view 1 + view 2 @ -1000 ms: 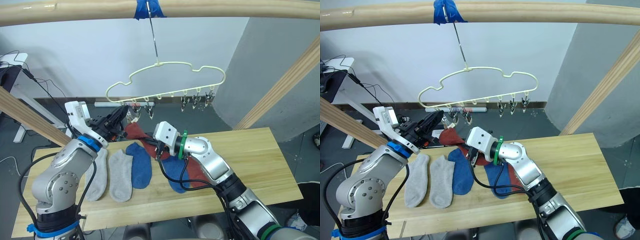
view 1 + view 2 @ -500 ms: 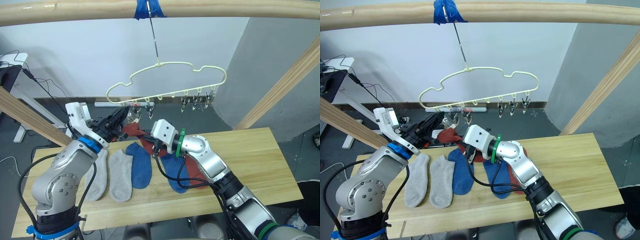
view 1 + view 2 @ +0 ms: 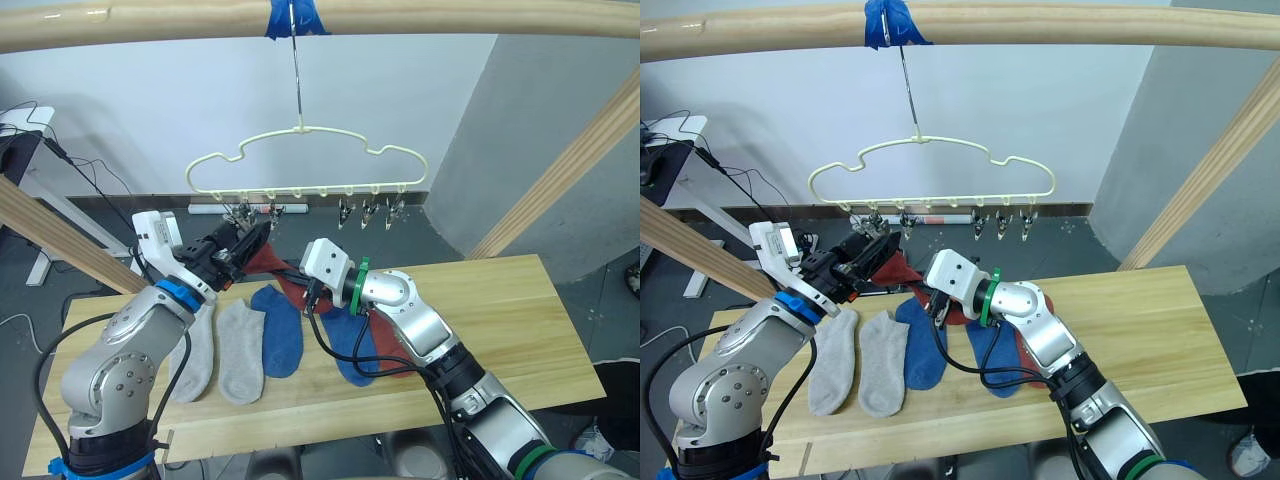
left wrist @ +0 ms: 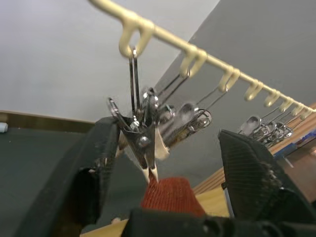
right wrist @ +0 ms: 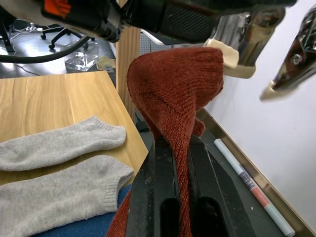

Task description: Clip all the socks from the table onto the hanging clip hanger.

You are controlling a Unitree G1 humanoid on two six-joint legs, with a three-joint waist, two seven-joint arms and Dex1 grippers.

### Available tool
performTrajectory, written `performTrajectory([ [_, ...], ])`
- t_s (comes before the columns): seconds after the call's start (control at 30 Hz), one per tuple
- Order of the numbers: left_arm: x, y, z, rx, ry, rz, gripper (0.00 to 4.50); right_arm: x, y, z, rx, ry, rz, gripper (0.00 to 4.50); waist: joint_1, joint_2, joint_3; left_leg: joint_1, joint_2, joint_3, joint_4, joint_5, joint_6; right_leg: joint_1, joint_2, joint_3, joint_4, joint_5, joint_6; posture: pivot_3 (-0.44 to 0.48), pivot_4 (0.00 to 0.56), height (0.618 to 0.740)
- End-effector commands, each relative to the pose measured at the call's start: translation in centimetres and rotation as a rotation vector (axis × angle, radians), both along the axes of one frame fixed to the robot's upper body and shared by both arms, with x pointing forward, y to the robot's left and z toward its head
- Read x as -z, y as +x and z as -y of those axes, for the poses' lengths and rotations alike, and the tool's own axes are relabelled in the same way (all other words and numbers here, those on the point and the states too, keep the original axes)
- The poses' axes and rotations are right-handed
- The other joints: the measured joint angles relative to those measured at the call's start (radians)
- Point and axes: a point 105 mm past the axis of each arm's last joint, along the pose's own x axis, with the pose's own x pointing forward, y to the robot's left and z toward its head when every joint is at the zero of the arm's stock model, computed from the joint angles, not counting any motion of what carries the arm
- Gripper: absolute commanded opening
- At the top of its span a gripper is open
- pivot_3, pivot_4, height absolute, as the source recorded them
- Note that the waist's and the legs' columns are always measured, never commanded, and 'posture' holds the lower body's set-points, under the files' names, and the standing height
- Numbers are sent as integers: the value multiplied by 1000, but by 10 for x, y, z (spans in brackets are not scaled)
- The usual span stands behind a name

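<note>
Two end effectors meet under the clip hanger (image 3: 300, 170), which hangs by its hook from a wooden pole. At left, the left end effector (image 4: 163, 148) is raised off the table (image 3: 480, 320) with its fingers spread wide around the leftmost metal clip (image 4: 140, 136) — the clip sits between them, and they do not press it. Shut in that clip's pale tips is the bunched top of a red sock (image 5: 173, 84). The right end effector (image 5: 175, 163), nearer the middle, is clamped on this sock and holds it up, long axis running up from the table toward the clip; the right forearm reaches in low across the table, wrist angled upward. So the coming move likely is the right end effector letting go of the sock — sock edge already in clip mouth. Still flat on the table: two grey socks (image 3: 215, 350), two blue socks (image 3: 280, 330) and, further right, the other red one, partly hidden.
</note>
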Motion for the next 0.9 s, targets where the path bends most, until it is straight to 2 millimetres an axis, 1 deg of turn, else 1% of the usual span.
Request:
performTrajectory([
  [0.03, -10, -10, 0, 14, 44, 57, 3371, -15, -2, -4, -14, 46, 14, 270, 0, 0, 0, 0, 0, 0, 0, 0, 0, 0, 0, 0, 0, 0, 0, -140, 266, 714],
  [0.1, -9, -11, -2, 7, 60, 55, 3386, -15, 0, -3, -7, 45, 5, 765, 0, 0, 0, 0, 0, 0, 0, 0, 0, 0, 0, 0, 0, 0, 0, -138, 265, 714],
  [0.3, -4, -13, -7, -30, 84, 57, 3386, -12, 2, 0, 4, 16, 15, 2755, 1, 0, 0, 0, 0, 0, 0, 0, 0, -1, 0, 0, 1, 0, 0, -137, 262, 714],
  [0.43, -3, -15, -10, -46, 110, 65, 3386, -8, 1, 6, 10, 0, 12, 2755, 1, 0, 0, 0, 0, 0, 0, 0, 0, -1, 0, 1, 2, 0, 0, -137, 260, 714],
  [0.6, -2, -20, -9, -52, 178, 100, 3386, -8, -5, 23, 11, -19, 13, 2755, 2, 0, 0, -1, 0, 1, 0, 0, 0, -3, 0, 2, 4, 0, 0, -140, 257, 714],
  [0.67, -2, -23, -3, -33, 256, 143, 3386, -11, -8, 35, 12, -32, 17, 2755, 3, 0, 0, -1, 0, 1, 1, 0, 0, -3, 0, 1, 5, 0, 0, -141, 257, 714],
  [0.73, -4, -25, 5, -29, 295, 193, 3386, -17, -16, 56, 6, -54, 31, 2755, 6, 0, 0, -2, 0, 1, 2, 0, -1, -4, 0, 1, 6, 0, 0, -146, 257, 714],
  [0.77, -5, -26, 8, -23, 307, 212, 3386, -20, -19, 64, 4, -63, 35, 2755, 9, 0, 0, -2, -1, 1, 2, 1, -1, -4, 0, 1, 6, 0, 0, -146, 257, 714],
  [0.87, -5, -25, 14, -30, 302, 246, 3386, -28, -27, 81, -11, -78, 42, 2755, 20, 0, 0, -3, -1, 1, 3, 1, -1, -4, 0, 1, 6, 0, 0, -157, 255, 714],
  [0.9, -4, -26, 16, -33, 293, 252, 3386, -31, -33, 87, -35, -80, 25, 2755, 19, 0, 0, -3, -1, 1, 4, 1, -1, -4, 0, 1, 6, 0, 0, -157, 255, 714],
])
